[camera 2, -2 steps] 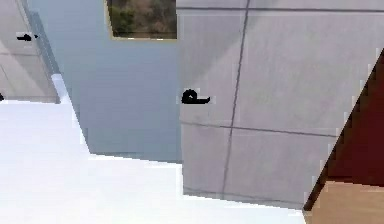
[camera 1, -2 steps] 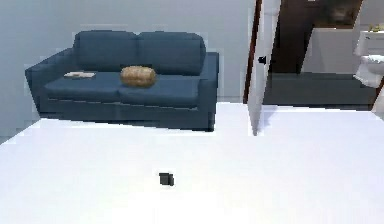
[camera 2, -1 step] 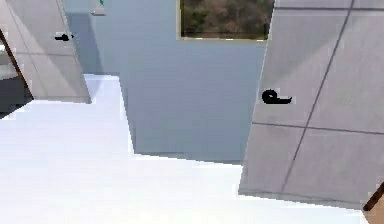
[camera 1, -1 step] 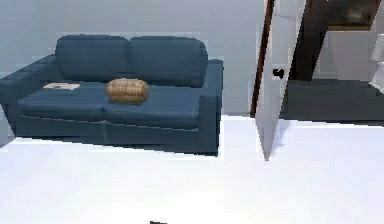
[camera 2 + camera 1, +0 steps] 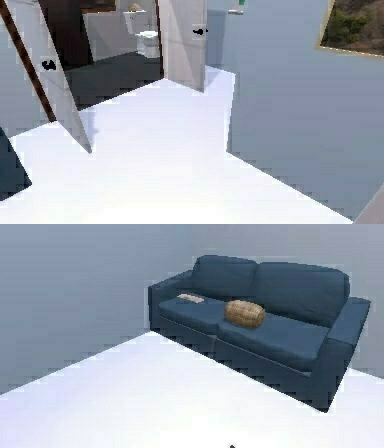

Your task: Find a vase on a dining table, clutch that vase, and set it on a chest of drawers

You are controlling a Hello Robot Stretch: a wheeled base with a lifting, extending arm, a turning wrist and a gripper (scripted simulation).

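Blue sofa [image 5: 262, 319], brown cushion [image 5: 244, 313], white floor [image 5: 130, 399]

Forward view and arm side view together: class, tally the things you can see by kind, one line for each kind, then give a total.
Sofa: 1
Brown round cushion: 1
Small pale flat item on the sofa seat: 1
Left door and middle door: 2
Toilet: 1
Framed picture on the wall: 1
Total: 7

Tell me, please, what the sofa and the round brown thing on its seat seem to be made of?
The sofa looks upholstered in matte dark blue fabric: soft rounded cushions, no gloss. The round brown thing on its seat looks like leather or woven fibre, judging by its dark crossing lines, but the look leaves that open.
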